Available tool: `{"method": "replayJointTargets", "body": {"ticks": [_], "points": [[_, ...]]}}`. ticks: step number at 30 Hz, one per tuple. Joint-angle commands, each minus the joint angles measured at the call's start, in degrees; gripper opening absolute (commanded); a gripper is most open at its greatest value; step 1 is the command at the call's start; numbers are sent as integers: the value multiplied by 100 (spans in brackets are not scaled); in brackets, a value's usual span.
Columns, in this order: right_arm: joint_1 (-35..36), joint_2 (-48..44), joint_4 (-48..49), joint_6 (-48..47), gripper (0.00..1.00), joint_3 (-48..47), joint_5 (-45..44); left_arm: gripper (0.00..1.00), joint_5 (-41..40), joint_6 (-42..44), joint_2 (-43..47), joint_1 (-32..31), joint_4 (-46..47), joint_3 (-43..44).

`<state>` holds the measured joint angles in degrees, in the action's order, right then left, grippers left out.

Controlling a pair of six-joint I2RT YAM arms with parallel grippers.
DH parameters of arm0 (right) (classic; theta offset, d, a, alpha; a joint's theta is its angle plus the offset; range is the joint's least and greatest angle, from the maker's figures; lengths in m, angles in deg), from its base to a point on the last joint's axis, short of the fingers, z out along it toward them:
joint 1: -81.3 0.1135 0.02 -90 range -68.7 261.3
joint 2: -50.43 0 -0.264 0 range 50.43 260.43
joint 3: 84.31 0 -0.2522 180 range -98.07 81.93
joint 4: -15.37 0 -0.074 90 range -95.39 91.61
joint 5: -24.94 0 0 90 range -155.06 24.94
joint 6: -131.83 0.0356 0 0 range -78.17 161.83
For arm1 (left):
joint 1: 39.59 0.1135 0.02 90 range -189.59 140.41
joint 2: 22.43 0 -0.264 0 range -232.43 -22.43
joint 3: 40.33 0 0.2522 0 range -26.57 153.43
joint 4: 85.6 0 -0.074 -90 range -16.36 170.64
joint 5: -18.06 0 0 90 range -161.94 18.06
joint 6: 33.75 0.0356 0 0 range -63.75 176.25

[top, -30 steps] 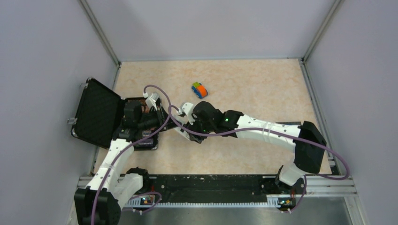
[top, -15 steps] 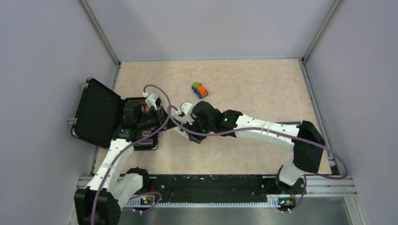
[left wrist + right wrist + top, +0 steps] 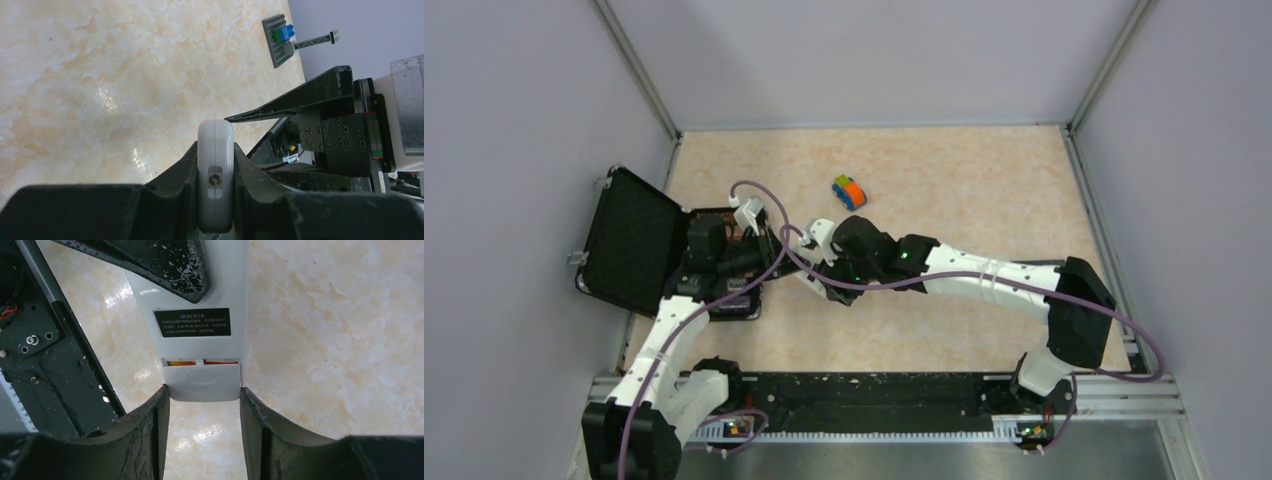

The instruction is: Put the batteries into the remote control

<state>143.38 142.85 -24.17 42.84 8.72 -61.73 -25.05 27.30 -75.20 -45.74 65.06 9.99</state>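
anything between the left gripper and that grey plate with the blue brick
No: only bare tabletop from left gripper to plate, left wrist view.

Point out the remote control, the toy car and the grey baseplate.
remote control (image 3: 200,347): right wrist view, on the white back below the black label.
toy car (image 3: 849,191): top external view, on its orange middle.
grey baseplate (image 3: 281,52): left wrist view, on bare studs.
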Motion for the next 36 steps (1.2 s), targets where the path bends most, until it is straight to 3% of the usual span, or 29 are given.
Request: {"method": "replayJointTargets", "body": {"ticks": [1, 18, 36], "points": [[73, 138, 43, -67, 41, -315, 125, 0, 136, 91, 56, -26, 168, 264], [75, 213, -22, -67, 41, -449, -33, 0, 161, 521, 127, -26, -77, 251], [73, 368, -49, -6, 41, -423, 44, 0, 303, 384, 207, -26, 90, 222]]}}
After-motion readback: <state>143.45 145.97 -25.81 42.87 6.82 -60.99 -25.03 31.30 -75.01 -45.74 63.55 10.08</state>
